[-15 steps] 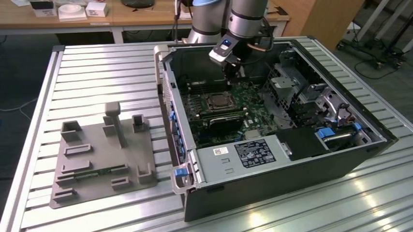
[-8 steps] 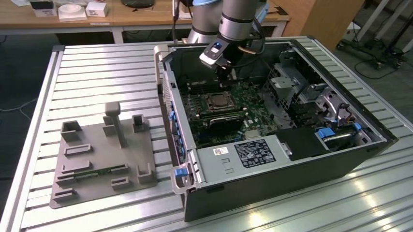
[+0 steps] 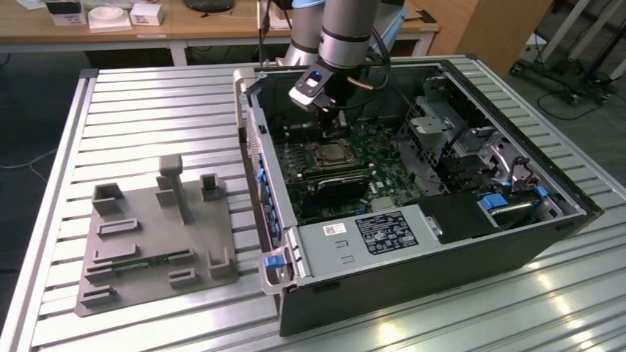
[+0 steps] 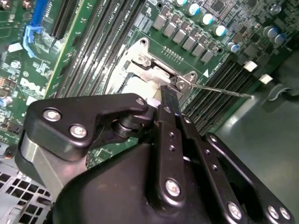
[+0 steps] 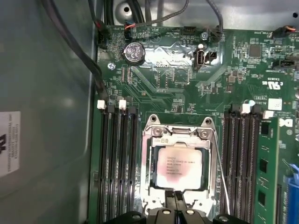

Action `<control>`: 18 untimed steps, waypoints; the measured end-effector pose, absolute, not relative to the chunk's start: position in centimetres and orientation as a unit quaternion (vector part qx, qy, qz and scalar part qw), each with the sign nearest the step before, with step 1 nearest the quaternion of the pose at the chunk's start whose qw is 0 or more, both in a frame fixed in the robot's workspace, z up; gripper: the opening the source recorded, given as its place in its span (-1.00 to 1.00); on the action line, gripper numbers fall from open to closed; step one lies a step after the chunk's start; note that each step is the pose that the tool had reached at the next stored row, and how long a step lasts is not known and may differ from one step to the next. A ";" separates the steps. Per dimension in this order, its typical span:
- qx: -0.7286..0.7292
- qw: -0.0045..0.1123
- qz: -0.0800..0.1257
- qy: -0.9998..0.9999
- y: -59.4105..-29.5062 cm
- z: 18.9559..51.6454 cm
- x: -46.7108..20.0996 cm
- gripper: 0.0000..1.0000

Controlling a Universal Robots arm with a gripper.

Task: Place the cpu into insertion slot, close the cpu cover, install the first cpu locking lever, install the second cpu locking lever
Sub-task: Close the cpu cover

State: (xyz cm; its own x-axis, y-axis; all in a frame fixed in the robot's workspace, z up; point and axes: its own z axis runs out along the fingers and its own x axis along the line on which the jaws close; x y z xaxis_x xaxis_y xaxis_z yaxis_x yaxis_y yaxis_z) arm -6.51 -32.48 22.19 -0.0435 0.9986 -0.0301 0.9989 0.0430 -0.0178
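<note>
Silvery cpu (image 5: 180, 168) in insertion slot (image 5: 146, 154) | cpu cover (image 5: 180, 140) down over it | end effector (image 5: 176, 196) narrow, at cover's edge

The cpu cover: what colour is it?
The cpu cover is silver metal; the first wrist view shows it best.

I can't read any print: PSU sticker (image 3: 385, 232) txt too small, cpu (image 5: 179, 168) markings too faint.
</note>
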 end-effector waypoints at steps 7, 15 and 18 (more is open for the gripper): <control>0.692 0.006 -0.016 0.722 -32.5 21.0 -6.7 -0.80; 0.691 0.006 -0.016 0.722 -32.5 20.0 -6.9 -0.80; 0.691 0.006 -0.016 0.722 -32.5 19.9 -6.9 -0.80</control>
State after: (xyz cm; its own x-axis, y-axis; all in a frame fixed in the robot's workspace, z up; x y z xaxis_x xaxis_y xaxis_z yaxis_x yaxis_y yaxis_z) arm -6.93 -32.50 19.94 -0.0439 0.9985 -0.0312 0.9989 0.0435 -0.0158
